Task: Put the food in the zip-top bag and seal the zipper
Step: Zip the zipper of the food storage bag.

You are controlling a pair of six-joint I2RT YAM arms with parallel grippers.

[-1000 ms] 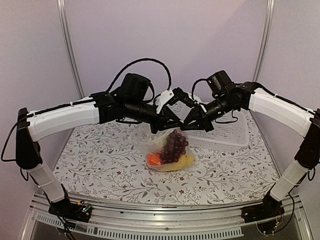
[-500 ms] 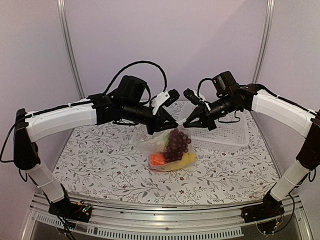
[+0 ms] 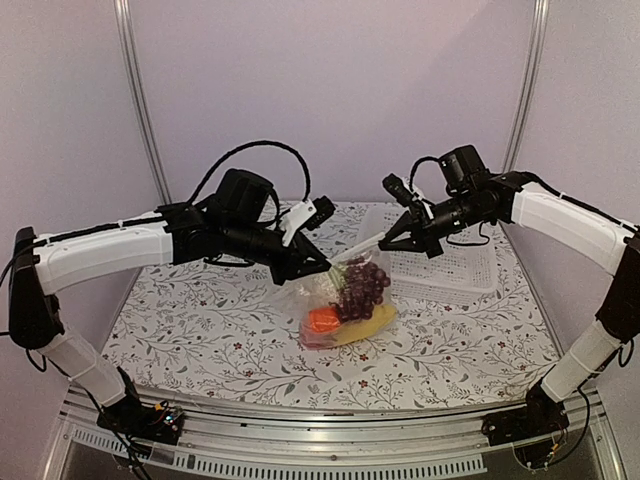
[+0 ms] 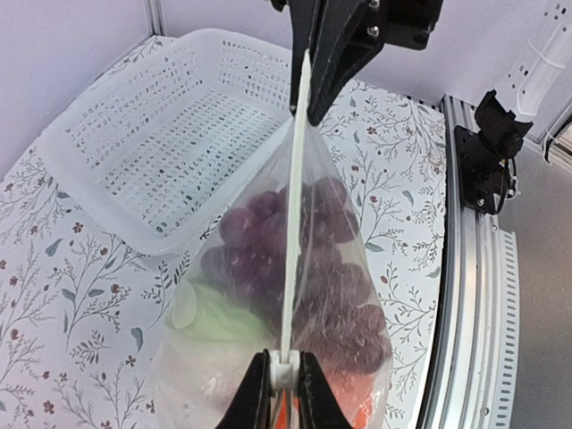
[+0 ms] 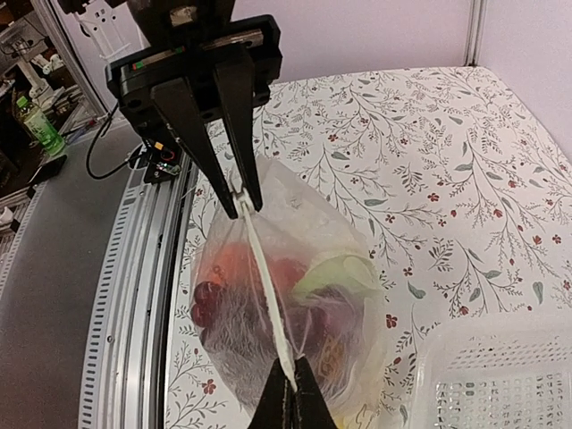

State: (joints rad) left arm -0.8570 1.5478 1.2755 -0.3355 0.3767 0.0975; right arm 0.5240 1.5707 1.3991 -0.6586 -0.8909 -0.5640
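The clear zip-top bag [image 3: 345, 305] hangs just above the table between my two grippers, holding the food: dark red grapes [image 3: 366, 284], an orange fruit [image 3: 324, 320], a yellow piece [image 3: 374, 322] and pale green cabbage [image 4: 213, 318]. The zipper [image 4: 291, 223] is a thin white strip stretched taut along the bag's mouth. My left gripper [image 4: 284, 377] is shut on the white slider at one end of the strip. At the other end my right gripper [image 5: 292, 382] is shut on the strip itself. In the top view the left gripper [image 3: 326, 268] and right gripper [image 3: 384, 240] stand apart.
A white slotted basket [image 3: 462, 268] stands at the back right, just behind the bag, and also shows in the left wrist view [image 4: 134, 134]. The floral tablecloth [image 3: 200, 320] covers the table. A metal rail [image 3: 330, 415] runs along the near edge.
The left gripper has slid leftward with the slider and the right gripper has drawn up and to the right. The strip is now stretched longer between them, and the bag sits slightly lower and to the right.
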